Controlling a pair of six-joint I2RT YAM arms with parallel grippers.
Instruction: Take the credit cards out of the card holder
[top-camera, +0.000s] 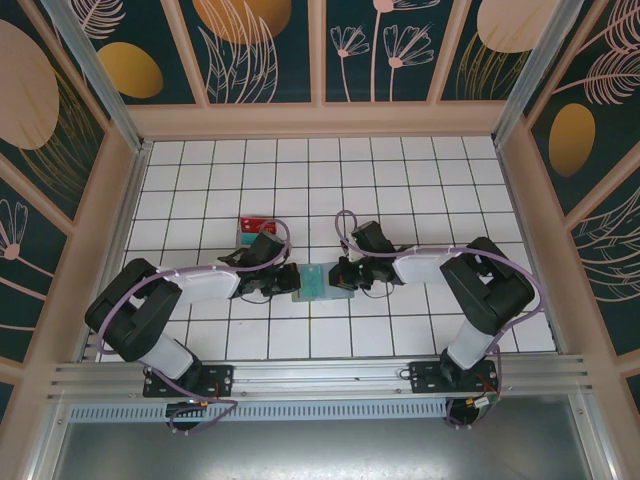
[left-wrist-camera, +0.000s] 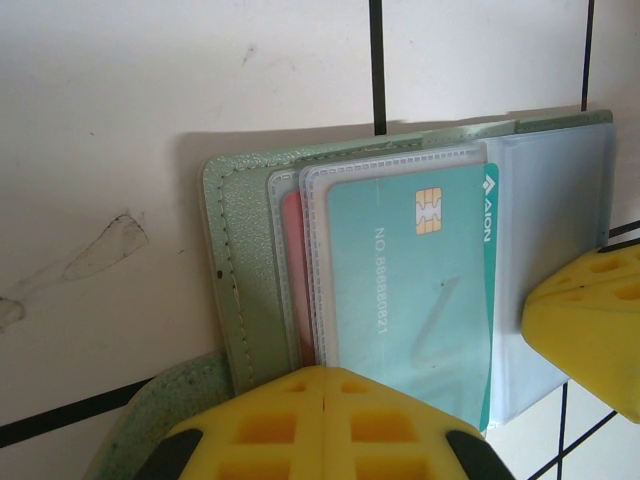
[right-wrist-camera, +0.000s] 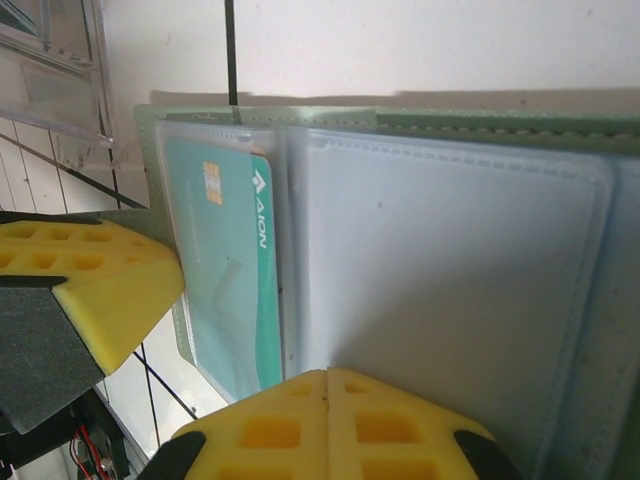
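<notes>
The left claw (left-wrist-camera: 325, 400) and right claw (right-wrist-camera: 327, 395), both closed, rest on the open grey-green folding card holder (top-camera: 318, 281) between them. Its teal plastic credit card (left-wrist-camera: 410, 300) runs lengthwise away from the left claw.

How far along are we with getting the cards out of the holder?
Done: the card holder lies open on the tiled table. In hand: the left gripper and right gripper are both shut at its edges, seemingly pinning it. Left: the teal card and a red card behind it sit in their sleeves; pulling them out remains.
</notes>
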